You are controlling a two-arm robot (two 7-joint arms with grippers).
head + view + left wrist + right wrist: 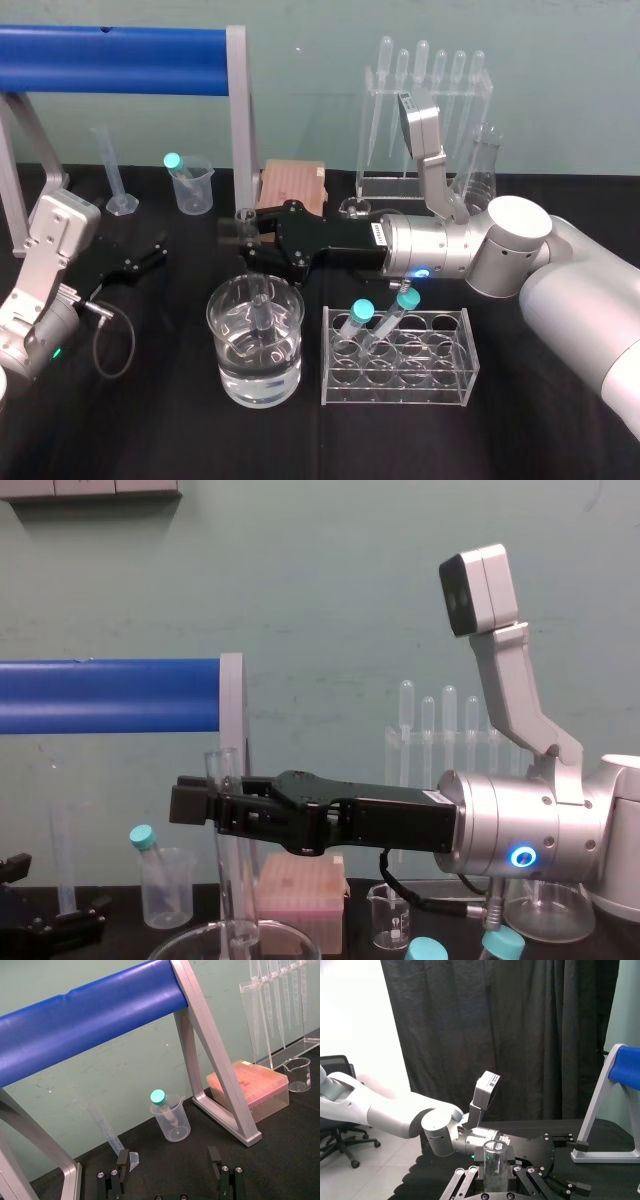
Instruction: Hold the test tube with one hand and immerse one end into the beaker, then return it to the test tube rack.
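The black counter [160, 430] carries everything, with a blue-barred frame [110, 47] across its far left. The right arm reaches across from the right, and the right tool [243, 232] is clamped on the upper part of the tube [224, 870], just under its rim. It holds the tube upright so that the round end goes straight down. That end is already below the rim of the beaker [215, 330], which stands partly filled near the front, directly under the tool. I cannot tell whether the tip has met the liquid, so the dip is probably under way but unfinished.

The rack [440, 382] stands just beside the beaker on the right, an easy return, though two teal-capped tubes [356, 324] lean in its left holes. The tube would need to rise clear of the beaker wall and go to a free hole.

The left tool [155, 256] is parked well to the left with its fingers spread wide, holding nothing. At the back, clear of the work, stand a pipette stand [425, 110], a tip box [290, 185] and a cup [193, 190].
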